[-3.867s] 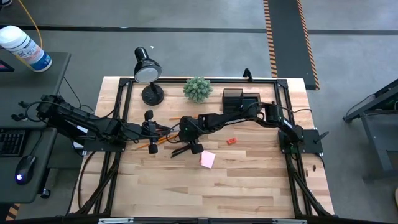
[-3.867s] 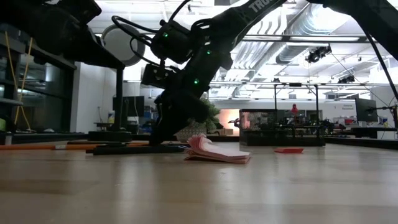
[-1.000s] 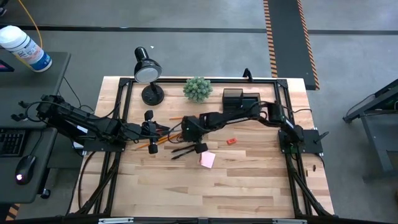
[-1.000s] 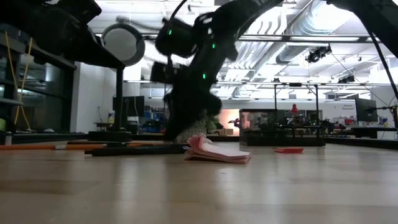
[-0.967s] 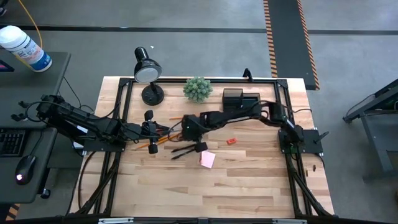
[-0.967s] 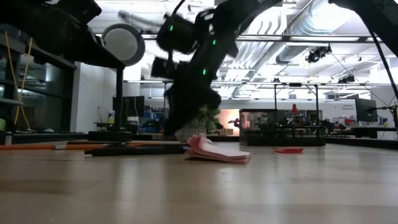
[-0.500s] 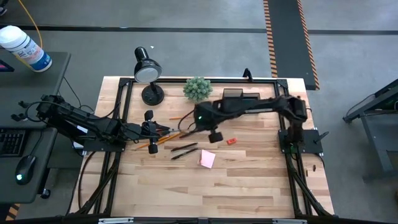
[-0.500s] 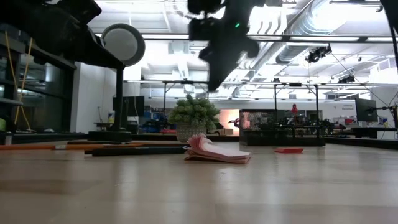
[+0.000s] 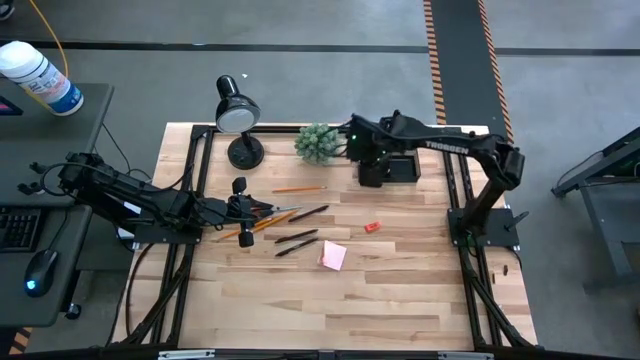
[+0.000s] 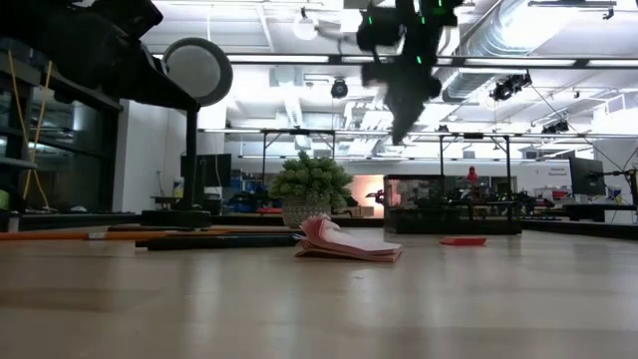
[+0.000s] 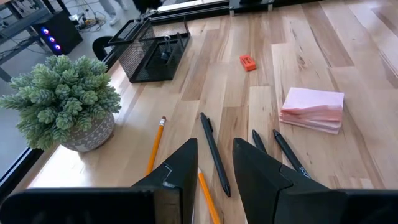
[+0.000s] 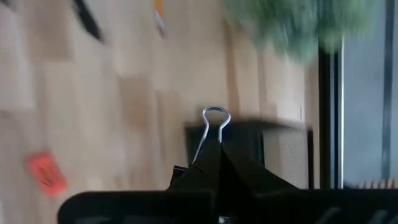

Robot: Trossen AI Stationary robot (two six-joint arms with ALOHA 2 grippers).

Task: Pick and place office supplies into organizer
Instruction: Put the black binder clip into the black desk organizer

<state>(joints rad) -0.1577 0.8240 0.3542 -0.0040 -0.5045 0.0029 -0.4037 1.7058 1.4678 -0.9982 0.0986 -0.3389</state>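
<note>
My right gripper (image 9: 370, 168) hangs high over the black mesh organizer (image 9: 396, 160) at the table's far right, shut on a small binder clip (image 12: 214, 124). On the wood lie an orange pencil (image 9: 298, 188), three black pens (image 9: 308, 213) (image 9: 296, 237) (image 9: 290, 247), a pink sticky-note pad (image 9: 333, 256) and a red eraser (image 9: 372, 227). My left gripper (image 11: 214, 171) waits open at the left, above another pencil (image 11: 208, 202), its fingers touching nothing that I can see. My right gripper pinches the binder clip between its two shut fingers. Only the clip's silver wire loop (image 12: 215, 117) sticks out past the fingertips; they hide the clip's body. The fingers point steeply down. The clip is lifted clear, above the organizer's near edge (image 12: 249, 134).
A green plant ball in a pot (image 9: 318, 143) stands just left of the organizer. A black desk lamp (image 9: 238, 112) stands at the far left. The near half of the table (image 9: 340, 310) is bare wood. A black frame rail (image 9: 200, 180) borders the table.
My right gripper has risen from the pens and pad at the table's middle and swung toward the far right, ending above the organizer. It has tipped to point more steeply down and rolled. It has closed from part open and carried the clip up clear of the table.
</note>
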